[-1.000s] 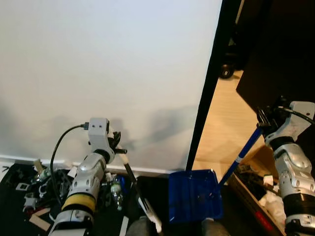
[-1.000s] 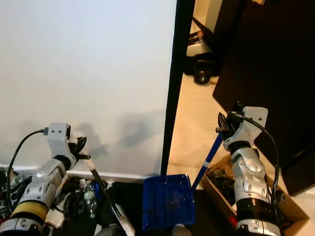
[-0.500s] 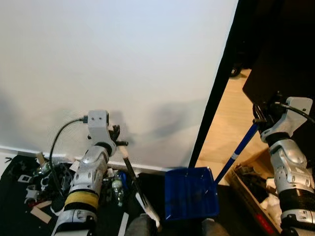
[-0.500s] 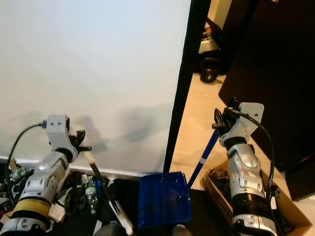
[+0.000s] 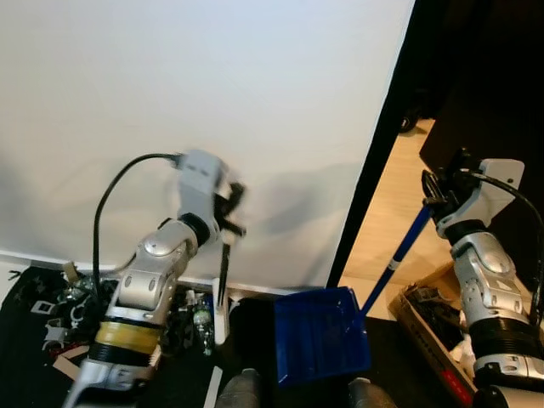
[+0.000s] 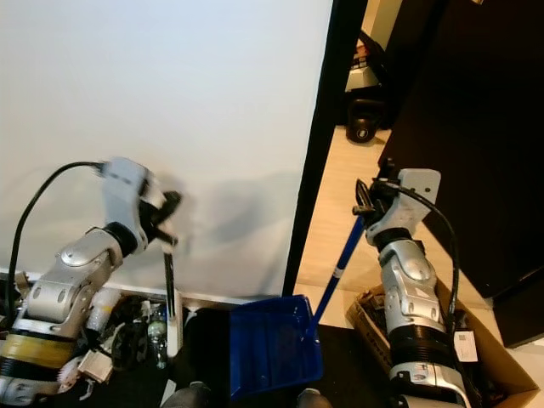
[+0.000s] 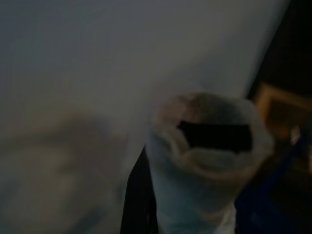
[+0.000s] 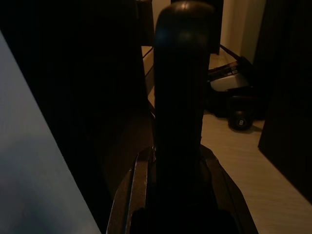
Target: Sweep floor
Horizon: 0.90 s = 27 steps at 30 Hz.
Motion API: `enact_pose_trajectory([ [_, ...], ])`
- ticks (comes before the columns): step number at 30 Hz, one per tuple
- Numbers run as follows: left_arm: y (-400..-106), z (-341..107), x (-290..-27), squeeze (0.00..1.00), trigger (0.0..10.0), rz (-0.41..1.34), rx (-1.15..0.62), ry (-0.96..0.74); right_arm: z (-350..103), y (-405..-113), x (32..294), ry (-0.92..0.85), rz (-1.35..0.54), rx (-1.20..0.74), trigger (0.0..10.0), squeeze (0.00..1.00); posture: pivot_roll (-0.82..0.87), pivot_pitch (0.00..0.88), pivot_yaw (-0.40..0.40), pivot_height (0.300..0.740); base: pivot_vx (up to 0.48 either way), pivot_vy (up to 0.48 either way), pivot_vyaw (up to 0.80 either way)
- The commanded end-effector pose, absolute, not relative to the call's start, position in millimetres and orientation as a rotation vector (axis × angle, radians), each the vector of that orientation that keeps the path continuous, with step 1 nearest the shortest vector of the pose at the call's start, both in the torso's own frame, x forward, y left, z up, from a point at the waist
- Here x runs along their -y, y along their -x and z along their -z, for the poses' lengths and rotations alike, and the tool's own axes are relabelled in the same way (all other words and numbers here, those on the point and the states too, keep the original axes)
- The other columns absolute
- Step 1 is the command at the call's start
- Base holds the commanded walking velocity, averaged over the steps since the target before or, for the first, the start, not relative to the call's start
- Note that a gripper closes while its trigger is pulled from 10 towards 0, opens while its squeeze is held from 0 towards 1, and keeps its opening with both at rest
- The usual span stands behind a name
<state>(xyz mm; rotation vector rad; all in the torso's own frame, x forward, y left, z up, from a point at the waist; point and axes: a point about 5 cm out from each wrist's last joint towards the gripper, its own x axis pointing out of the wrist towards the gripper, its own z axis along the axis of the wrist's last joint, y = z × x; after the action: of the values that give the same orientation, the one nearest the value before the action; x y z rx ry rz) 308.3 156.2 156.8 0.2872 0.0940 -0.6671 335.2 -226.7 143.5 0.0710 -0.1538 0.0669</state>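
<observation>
At the bottom centre of the frame a blue dustpan [image 5: 321, 335] is seen resting on the dark floor, its blue handle [image 5: 397, 258] rising up right to the right gripper [image 5: 435, 197], whose fingers are clamped around it. Left of centre, a broom stick [image 5: 223, 280] is held pinched by the left gripper [image 5: 233, 211], hanging near upright over clutter [image 5: 72, 306] at lower left. Behind, a white wall [image 5: 187, 93] is noted.

Head views bright, soft shadows on white wall [image 5: 212, 102]; left arm motion-blurred. Wrist views dim, blurry.
</observation>
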Motion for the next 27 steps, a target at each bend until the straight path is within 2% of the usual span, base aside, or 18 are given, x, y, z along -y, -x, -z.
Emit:
enact_pose_trajectory([
  [1, -302.5, -163.0, -156.7, 0.00, 10.0, 0.756, -0.072, -0.463, -157.8, -337.6, 222.7, -0.080, -0.079, 0.219, 10.0, 0.00, 0.09, 0.080, 0.016, 0.740, 0.000, 0.000, 0.00],
  [7, -299.0, -159.9, -162.4, 0.00, 10.0, 0.787, -0.086, -0.630, -157.0, -337.1, 222.5, -0.083, -0.077, 0.219, 10.0, 0.00, 0.09, 0.079, 0.019, 0.740, 0.000, 0.000, 0.00],
  [11, -298.1, -151.8, -170.6, 0.00, 10.0, 0.741, -0.100, -0.740, -154.9, -336.6, 223.1, -0.087, -0.069, 0.215, 10.0, 0.00, 0.09, 0.081, 0.021, 0.740, 0.000, 0.000, 0.00],
  [13, -298.1, -149.6, -171.1, 0.00, 10.0, 0.727, -0.098, -0.720, -154.1, -336.7, 222.8, -0.088, -0.067, 0.214, 10.0, 0.00, 0.09, 0.081, 0.021, 0.740, 0.000, 0.000, 0.00],
  [20, -295.5, -124.6, -174.8, 0.00, 10.0, 0.625, -0.072, -0.420, -148.4, -339.7, 215.4, -0.090, -0.060, 0.196, 10.0, 0.00, 0.09, 0.078, 0.016, 0.740, 0.000, 0.000, 0.00],
  [27, -293.9, -101.5, -186.8, 0.00, 10.0, 0.544, -0.100, -0.364, -133.3, -343.1, 205.5, -0.049, -0.047, 0.151, 10.0, 0.00, 0.09, 0.076, 0.016, 0.740, 0.000, 0.000, 0.00],
])
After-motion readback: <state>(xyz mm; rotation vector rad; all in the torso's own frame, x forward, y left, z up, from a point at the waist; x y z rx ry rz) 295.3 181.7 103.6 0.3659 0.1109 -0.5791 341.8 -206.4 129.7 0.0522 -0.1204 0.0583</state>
